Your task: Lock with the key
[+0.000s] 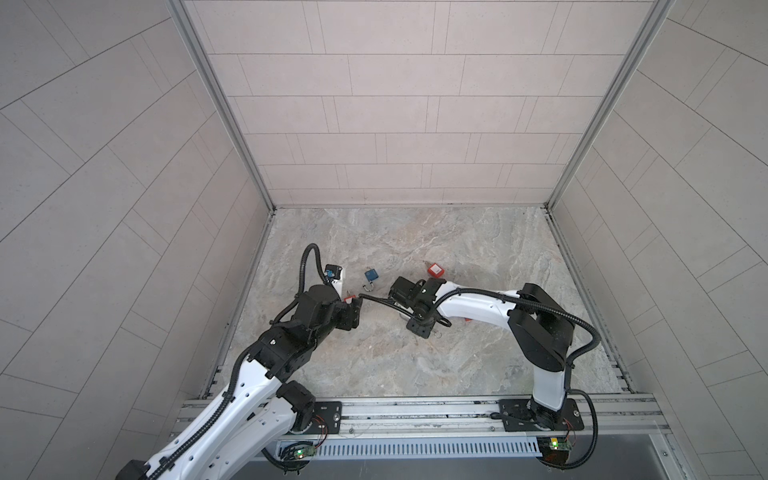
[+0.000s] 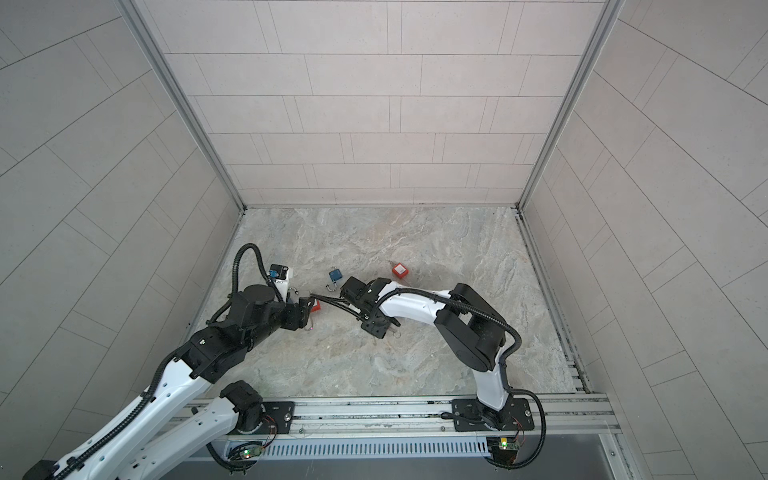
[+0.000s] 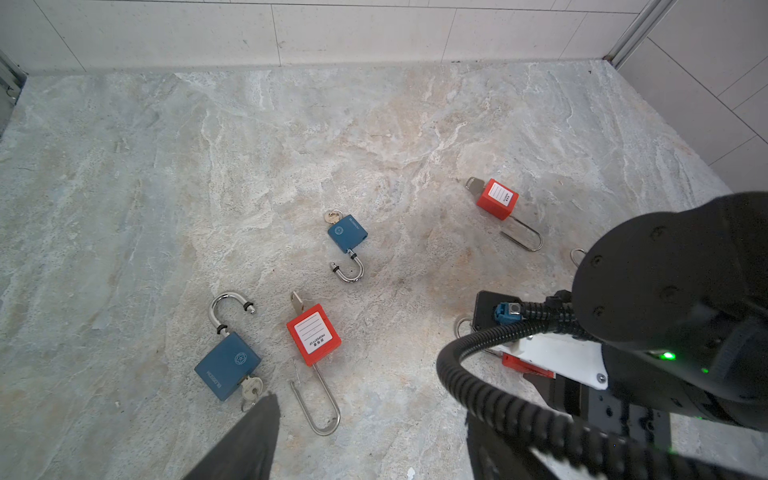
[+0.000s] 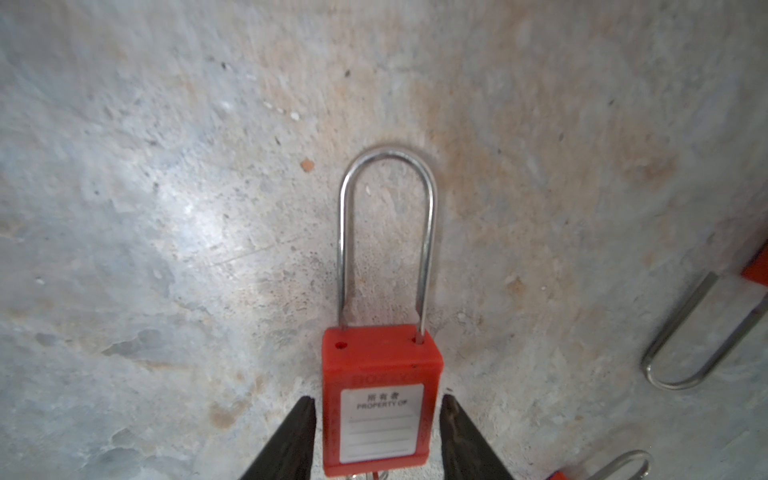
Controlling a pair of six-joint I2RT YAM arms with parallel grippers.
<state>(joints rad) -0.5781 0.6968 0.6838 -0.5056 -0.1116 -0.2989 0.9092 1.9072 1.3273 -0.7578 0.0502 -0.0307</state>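
Now the right gripper (image 4: 377, 398) sits low over the marbled table (image 3: 374, 124), with the red padlock (image 4: 380, 415) lying flat, label up, between its two black fingers (image 4: 291, 440). The fingers stand just wider than the lock body, and a thin strip of table shows at each side, so they flank it without clamping. The long steel shackle (image 4: 386, 158) points away from the gripper. One leg sits in its hole, while the other hole looks empty. A scrap of metal shows below the body at the frame's edge, too cropped to say whether it is the key.

In both top views this padlock is hidden under the right arm (image 1: 469, 307), near the middle of the table. From the left wrist view the arm and its ribbed cable (image 3: 478, 395) block only part of it.

The left gripper (image 3: 370, 411) hangs spread wide and holds nothing.

Other locks crowd the area, each with a key in it:
- A large blue padlock (image 3: 227, 365) has its shackle open.
- A second red padlock (image 3: 313, 334) lies just beside it.
- A small blue padlock (image 3: 347, 233) lies farther out.
- A far red padlock (image 3: 496, 198) lies beyond that.

Close to the flanked lock lie another shackle (image 4: 678, 318) and a third shackle (image 4: 627, 454), both running out of frame.
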